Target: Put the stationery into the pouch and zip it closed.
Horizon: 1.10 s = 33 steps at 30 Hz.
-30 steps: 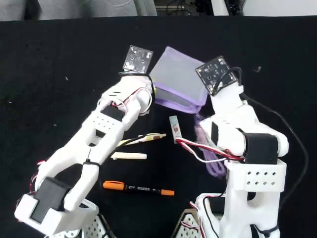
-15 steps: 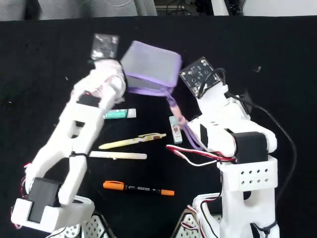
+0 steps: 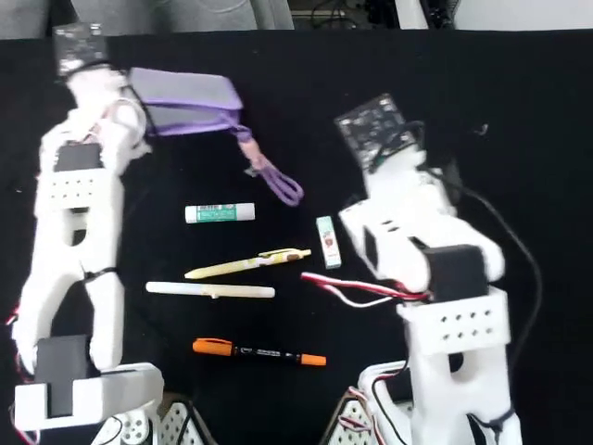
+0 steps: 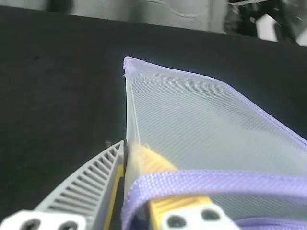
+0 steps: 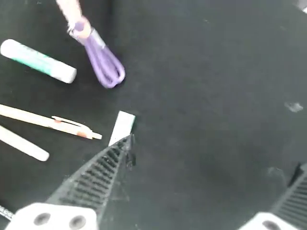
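Firmly, the left end effector (image 4: 125, 160) is clamped on one edge of the purple mesh pouch (image 4: 192, 124), holding it at the far left of the black bench (image 3: 519, 83). The pouch's wrist strap (image 3: 271, 176) trails toward the middle. The right end effector (image 5: 213, 153) gapes wide and grips nothing, just beside the small eraser (image 5: 121, 125). Outside the pouch lie the glue stick (image 3: 219, 213), yellow pen (image 3: 248, 264), white pen (image 3: 210, 290) and orange marker (image 3: 259, 353).
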Tool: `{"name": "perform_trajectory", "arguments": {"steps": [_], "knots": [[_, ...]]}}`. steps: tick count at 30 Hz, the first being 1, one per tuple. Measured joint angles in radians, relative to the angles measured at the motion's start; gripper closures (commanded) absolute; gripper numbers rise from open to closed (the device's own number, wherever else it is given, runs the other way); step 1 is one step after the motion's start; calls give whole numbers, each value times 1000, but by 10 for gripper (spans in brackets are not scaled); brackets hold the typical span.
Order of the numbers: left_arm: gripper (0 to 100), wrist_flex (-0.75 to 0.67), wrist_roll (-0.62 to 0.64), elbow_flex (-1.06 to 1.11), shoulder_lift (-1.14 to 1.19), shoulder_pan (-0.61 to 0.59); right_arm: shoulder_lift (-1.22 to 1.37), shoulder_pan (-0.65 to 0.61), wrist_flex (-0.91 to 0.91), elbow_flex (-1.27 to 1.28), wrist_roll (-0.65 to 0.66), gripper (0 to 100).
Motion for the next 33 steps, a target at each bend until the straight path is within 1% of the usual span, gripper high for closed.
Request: {"name": "perform_trajectory", "arguments": {"steps": [4, 9, 11, 14, 19, 22, 26, 31, 33], "knots": [[973, 0, 0, 0, 0, -89, 0, -104, -144, 124, 0, 528], [973, -37, 0, 0, 2, -253, 5, -207, -414, 324, 0, 528], [973, -46, 0, 0, 20, -305, 32, -226, -471, 334, 0, 528], [973, -48, 0, 0, 55, -328, 132, -252, -497, 333, 0, 528], [973, -52, 0, -2, 72, -341, 410, -298, -505, 178, 12, 528], [973, -52, 2, -20, 81, -384, 598, -345, -505, 77, 80, 528], [973, -52, 51, -23, 81, -434, 818, -404, -505, -51, 149, 528], [973, -52, 60, -23, 81, -437, 1023, -411, -505, -218, 173, 528], [973, -52, 66, -23, 81, -437, 1091, -413, -493, -292, 213, 528]]}}
